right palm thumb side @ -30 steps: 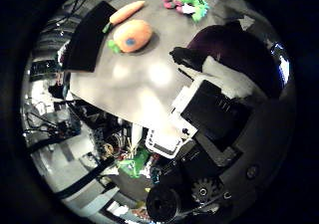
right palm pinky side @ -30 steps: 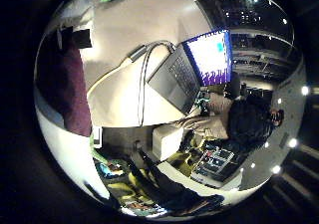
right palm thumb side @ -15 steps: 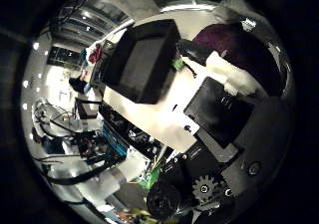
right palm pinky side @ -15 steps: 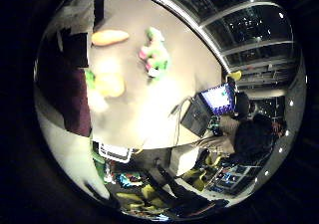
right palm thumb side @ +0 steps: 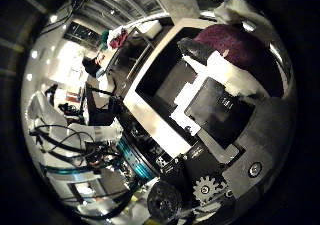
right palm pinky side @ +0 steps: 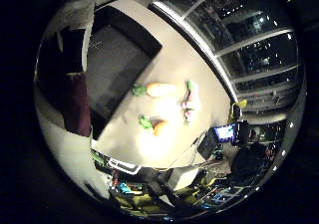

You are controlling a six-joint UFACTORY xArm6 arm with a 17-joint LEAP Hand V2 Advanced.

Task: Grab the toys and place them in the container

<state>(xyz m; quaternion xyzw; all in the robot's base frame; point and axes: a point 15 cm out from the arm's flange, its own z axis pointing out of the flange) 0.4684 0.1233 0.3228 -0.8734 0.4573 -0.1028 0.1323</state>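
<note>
Robot hand [right palm thumb side: 225, 110] is hanging above the dark, square, shallow container [right palm pinky side: 112, 64], its white and black blocky fingers curling round a rounded maroon toy [right palm thumb side: 240, 50] with a soft, matte surface; that toy is sitting close against the palm, over the container's open mouth. The container is resting on a pale, smooth worktop [right palm pinky side: 164, 144]. Farther out from the palm, beyond the container's straight rim, three more toys are lying on the worktop: a long tapering orange carrot with a green top [right palm pinky side: 155, 89], a plump, rounded orange toy with a leafy green end [right palm pinky side: 154, 126], and a small pink and green soft-looking toy [right palm pinky side: 191, 100]. All three are lying apart from one another.
</note>
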